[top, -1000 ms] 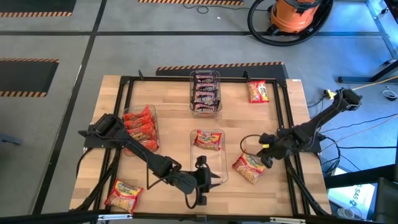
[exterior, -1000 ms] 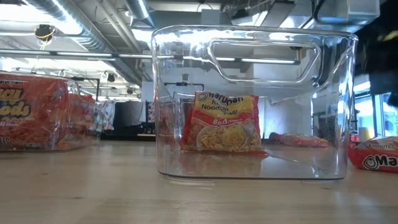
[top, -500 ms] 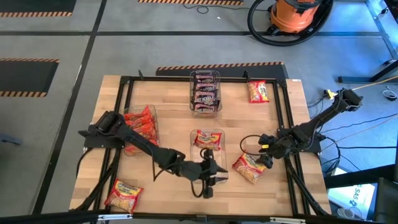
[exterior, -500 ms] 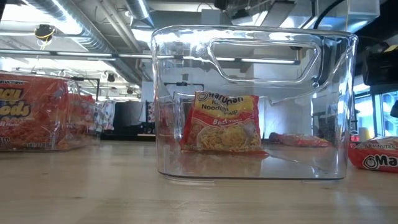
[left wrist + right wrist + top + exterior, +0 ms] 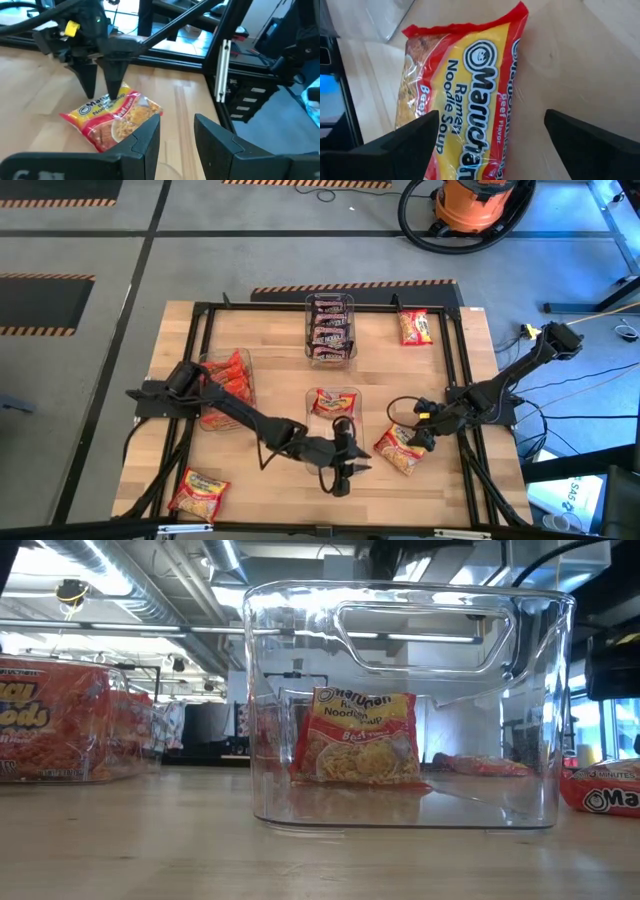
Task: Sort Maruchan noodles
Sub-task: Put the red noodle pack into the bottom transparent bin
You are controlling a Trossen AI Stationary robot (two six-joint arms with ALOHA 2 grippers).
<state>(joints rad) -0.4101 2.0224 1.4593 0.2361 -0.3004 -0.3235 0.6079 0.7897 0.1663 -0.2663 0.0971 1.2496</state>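
I see my right gripper (image 5: 413, 436) spread wide over the red-yellow noodle packet (image 5: 400, 449) beside the clear bin (image 5: 357, 430); my left gripper (image 5: 176, 131), partly parted, hovers empty above that bin.

The red-and-yellow packet (image 5: 465, 105) lying on the desk (image 5: 570, 60) right under the spread right claw (image 5: 490, 145) reads "Maruchan", "Ramen Noodle Soup" and "Beef Flavor", with a smiling-face logo beside the brand name. Well off from that claw, a like packet (image 5: 355, 738) standing inside the clear bin (image 5: 410, 620) shows "Maruchan", "Ramen Noodle Soup" and "Beef". At the low view's edge the first packet (image 5: 603, 790) shows "Ma" and a logo. The orange-red packets (image 5: 50, 720) carry large letters, cut off, ending in "ods".
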